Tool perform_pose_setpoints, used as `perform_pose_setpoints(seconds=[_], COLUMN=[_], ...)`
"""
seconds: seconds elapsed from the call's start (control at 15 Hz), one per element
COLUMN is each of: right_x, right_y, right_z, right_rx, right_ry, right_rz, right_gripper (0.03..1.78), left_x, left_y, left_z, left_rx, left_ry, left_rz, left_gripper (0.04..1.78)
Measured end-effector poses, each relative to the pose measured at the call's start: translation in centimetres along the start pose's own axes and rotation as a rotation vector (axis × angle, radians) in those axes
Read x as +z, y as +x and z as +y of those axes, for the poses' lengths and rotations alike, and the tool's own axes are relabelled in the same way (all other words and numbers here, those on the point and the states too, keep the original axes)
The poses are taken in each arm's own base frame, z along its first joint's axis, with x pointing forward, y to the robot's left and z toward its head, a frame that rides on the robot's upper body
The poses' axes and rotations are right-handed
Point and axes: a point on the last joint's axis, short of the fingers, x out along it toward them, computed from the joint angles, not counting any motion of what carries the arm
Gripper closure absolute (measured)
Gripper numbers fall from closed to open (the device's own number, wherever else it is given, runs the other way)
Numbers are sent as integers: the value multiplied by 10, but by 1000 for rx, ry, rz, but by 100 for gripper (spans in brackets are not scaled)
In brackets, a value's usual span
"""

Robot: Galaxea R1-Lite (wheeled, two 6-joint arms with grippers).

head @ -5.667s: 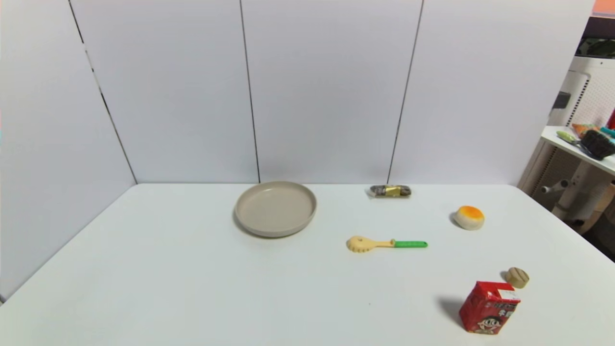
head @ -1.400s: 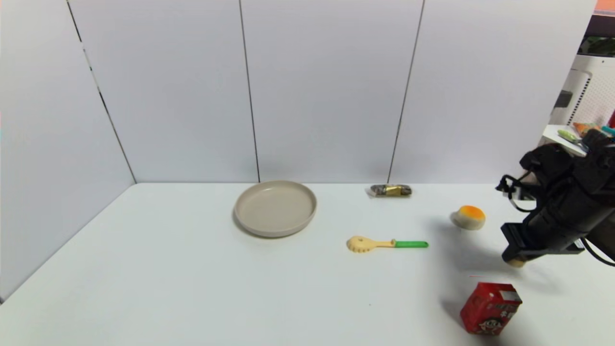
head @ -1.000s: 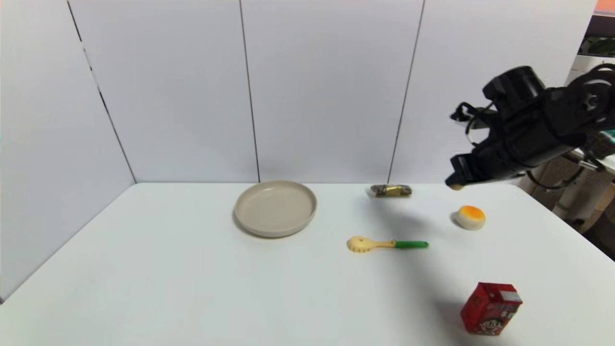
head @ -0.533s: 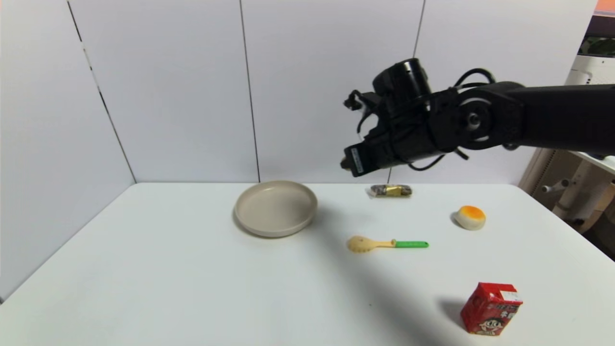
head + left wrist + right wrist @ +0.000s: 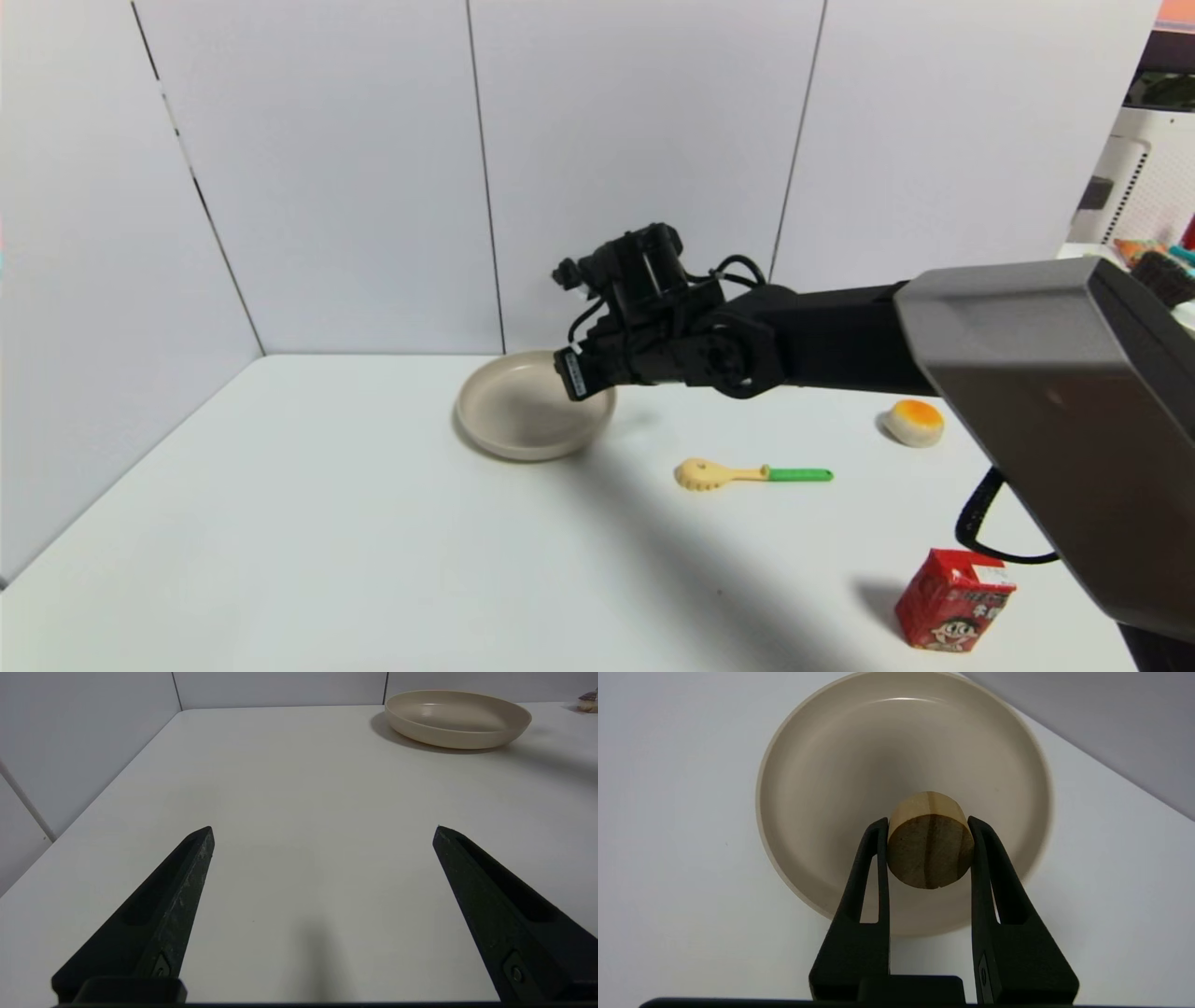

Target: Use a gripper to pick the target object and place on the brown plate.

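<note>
No legible text (red carton [image 5: 954, 599] print unreadable)

The right gripper [image 5: 571, 373] hangs over the brown plate [image 5: 509, 439] near the desk's far edge, clamping the target object [image 5: 930, 840], with only bare plate floor beneath it. The whole left side of the desk, from near edge to far edge, is open white surface. Toward the right edge stand a yellow spoon with a green handle [image 5: 752, 474], an orange-topped bun [image 5: 913, 422] and a red carton [image 5: 954, 599] at the near right corner, well apart.
</note>
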Motion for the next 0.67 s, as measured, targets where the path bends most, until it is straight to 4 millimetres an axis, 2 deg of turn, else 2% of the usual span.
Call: perform_pose_setpoints(seconds=[0.07,0.13,0.33,0.53,0.67], right_x=[-3,-6,-9,1,16], right_y=[6,12,17,2,-22], right_z=[0,1,2,0,-3], right_rx=[4,6,6,2,-2], right_ry=[2,2,-1,4,9], right_rz=[4,12,24,13,-6], right_gripper=[134,126,88,63,51], left_x=[0,0,0,0,0], left_y=[0,0,0,0,0], left_z=[0,0,0,0,0], left_rx=[0,0,0,0,0], left_ry=[0,1,0,0,0], left_rz=[0,0,0,0,0], left_gripper=[13,13,13,13,13])
